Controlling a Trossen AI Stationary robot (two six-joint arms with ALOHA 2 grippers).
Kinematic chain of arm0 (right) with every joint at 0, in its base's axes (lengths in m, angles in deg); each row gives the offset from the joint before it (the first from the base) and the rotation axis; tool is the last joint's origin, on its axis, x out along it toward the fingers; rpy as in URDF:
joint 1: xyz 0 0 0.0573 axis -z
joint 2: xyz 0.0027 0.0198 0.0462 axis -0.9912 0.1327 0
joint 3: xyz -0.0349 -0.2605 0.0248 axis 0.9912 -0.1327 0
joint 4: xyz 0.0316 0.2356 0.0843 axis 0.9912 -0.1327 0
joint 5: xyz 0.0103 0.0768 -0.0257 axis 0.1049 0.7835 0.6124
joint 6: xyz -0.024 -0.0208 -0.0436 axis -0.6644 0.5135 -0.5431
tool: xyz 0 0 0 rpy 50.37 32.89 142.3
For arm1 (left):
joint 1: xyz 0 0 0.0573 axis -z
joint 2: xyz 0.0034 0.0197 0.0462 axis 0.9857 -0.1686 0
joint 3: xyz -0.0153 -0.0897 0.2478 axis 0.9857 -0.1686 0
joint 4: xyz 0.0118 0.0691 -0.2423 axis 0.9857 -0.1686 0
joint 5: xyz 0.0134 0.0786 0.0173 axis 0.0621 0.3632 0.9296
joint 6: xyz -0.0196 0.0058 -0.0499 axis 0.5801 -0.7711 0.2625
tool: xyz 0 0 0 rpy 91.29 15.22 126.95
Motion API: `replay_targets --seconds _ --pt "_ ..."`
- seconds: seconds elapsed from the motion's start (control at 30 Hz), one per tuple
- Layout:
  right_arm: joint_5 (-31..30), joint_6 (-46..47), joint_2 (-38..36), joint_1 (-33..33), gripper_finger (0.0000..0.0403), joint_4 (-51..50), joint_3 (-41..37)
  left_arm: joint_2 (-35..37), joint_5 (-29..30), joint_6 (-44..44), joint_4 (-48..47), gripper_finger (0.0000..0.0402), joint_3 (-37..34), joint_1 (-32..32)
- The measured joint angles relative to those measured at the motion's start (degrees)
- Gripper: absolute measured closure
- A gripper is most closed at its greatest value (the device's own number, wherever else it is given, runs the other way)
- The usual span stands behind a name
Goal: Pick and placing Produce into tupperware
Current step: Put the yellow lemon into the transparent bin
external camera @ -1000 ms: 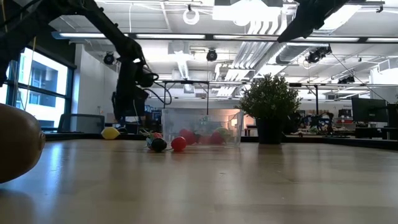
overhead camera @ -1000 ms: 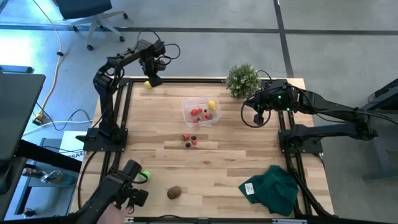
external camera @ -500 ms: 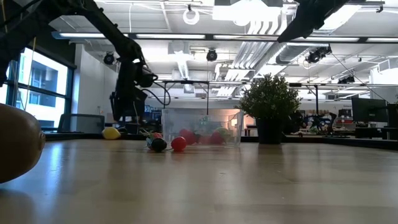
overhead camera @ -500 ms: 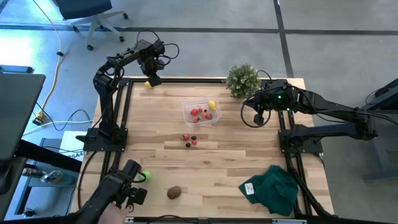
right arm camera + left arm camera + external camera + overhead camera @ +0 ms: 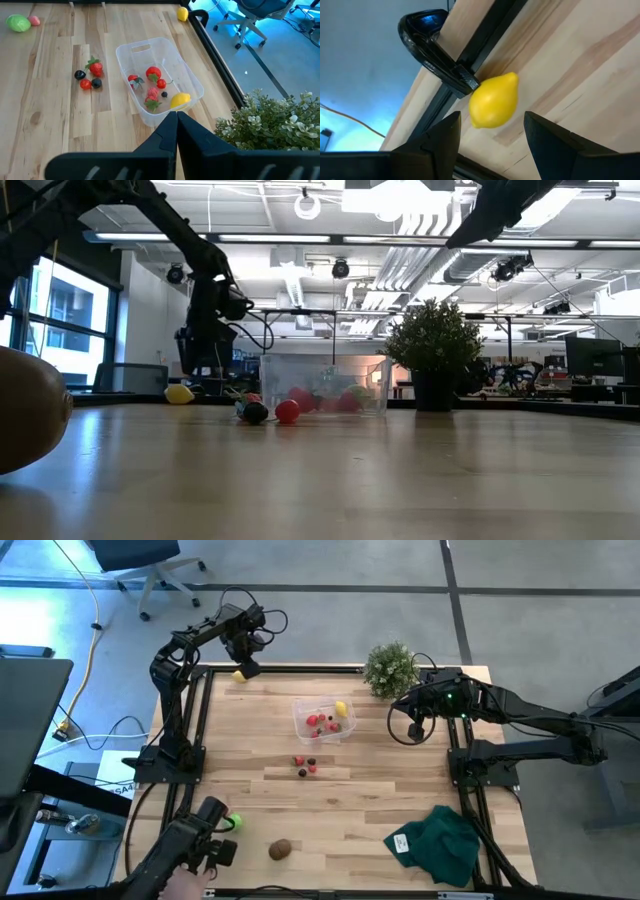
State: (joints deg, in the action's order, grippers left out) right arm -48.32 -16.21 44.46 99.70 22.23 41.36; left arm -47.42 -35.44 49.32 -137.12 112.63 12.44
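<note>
The wooden surface carries the clear tupperware near its middle, holding red berries and one yellow lemon. The left gripper hovers over a second lemon at the far left corner, jaws apart around nothing (the fruit lies untouched below). The right gripper waits by the potted plant, jaws together. Loose berries lie in front of the container.

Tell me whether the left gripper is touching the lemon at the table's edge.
Apart. The left wrist view shows the lemon lying beyond the open left gripper, wood visible between.
</note>
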Motion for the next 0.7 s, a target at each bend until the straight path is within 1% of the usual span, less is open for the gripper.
replay_targets --seconds 0.1,0.2,0.43,0.7 --pt "0.0 0.0 0.0 0.0 0.0402 0.0 0.0 0.0 -0.2 2.3 0.4 0.0195 0.0 0.0" --pt "0.0 0.0 0.0 0.0 0.0402 0.0 0.0 0.0 -2.4 4.2 -0.9 0.0195 0.0 0.0" --pt "0.0 0.0 0.0 0.0 0.0402 0.0 0.0 0.0 -3.5 4.2 -4.6 0.0195 0.0 0.1" --pt "0.0 0.0 0.0 0.0 0.0402 0.0 0.0 0.0 -3.9 4.4 -5.4 0.0195 0.0 0.5"
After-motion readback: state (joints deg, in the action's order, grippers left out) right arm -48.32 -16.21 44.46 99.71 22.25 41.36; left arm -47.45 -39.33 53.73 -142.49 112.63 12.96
